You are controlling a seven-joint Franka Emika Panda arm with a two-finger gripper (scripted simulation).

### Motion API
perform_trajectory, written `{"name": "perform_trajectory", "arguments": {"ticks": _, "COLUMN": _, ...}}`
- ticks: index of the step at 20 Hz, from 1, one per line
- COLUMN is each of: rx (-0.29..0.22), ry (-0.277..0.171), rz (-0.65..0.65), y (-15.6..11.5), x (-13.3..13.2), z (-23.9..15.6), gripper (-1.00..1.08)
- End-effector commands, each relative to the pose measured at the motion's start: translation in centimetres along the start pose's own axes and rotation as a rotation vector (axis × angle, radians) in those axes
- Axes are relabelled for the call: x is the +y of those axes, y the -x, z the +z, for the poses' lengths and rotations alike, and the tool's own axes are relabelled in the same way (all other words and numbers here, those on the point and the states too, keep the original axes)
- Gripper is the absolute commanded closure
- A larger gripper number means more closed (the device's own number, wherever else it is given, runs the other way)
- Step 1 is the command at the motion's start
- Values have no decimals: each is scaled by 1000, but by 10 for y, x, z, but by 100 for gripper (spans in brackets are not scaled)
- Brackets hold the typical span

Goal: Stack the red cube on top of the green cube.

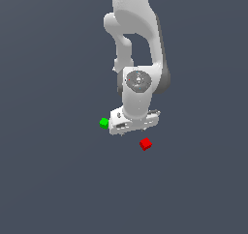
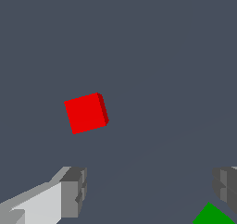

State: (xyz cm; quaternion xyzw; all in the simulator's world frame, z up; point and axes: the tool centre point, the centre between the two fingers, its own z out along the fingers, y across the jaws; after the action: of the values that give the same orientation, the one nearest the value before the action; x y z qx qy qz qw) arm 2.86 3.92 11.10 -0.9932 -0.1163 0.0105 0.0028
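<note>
The red cube [image 1: 145, 143] lies on the grey floor, just in front of and to the exterior view's right of my white gripper [image 1: 134, 124]. The green cube [image 1: 103, 123] rests on the floor right beside the gripper's hand, on the exterior view's left. In the wrist view the red cube [image 2: 86, 112] lies apart from the fingers [image 2: 74, 190], and only a corner of the green cube [image 2: 212, 214] shows at the frame's edge. My gripper [image 2: 148, 190] stands open with nothing between its two grey fingers, which are spread wide.
The white arm [image 1: 135, 35] rises behind the gripper toward the exterior view's top. A plain dark grey floor [image 1: 48, 180] spreads all around the two cubes.
</note>
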Motion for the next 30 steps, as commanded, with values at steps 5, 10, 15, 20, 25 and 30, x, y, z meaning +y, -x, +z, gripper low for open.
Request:
{"name": "perform_trajectory", "arguments": {"ticks": 5, "rx": 13, "ry": 6, "rz": -179, "y": -27, "x": -39, "z": 28, "gripper": -92}}
{"name": "perform_trajectory", "arguments": {"ticks": 10, "rx": 18, "ry": 9, "rz": -253, "y": -35, "x": -56, "z": 39, "gripper": -92}}
{"name": "perform_trajectory", "arguments": {"ticks": 15, "rx": 18, "ry": 9, "rz": -258, "y": -36, "x": -58, "z": 41, "gripper": -92}}
{"name": "perform_trajectory", "arguments": {"ticks": 20, "rx": 18, "ry": 9, "rz": -260, "y": -36, "x": -59, "z": 53, "gripper": -92}}
{"name": "perform_trajectory", "arguments": {"ticks": 25, "rx": 19, "ry": 10, "rz": -264, "y": -36, "x": -59, "z": 79, "gripper": -92}}
{"name": "perform_trajectory", "arguments": {"ticks": 30, "rx": 19, "ry": 11, "rz": -266, "y": -37, "x": -59, "z": 91, "gripper": -92}}
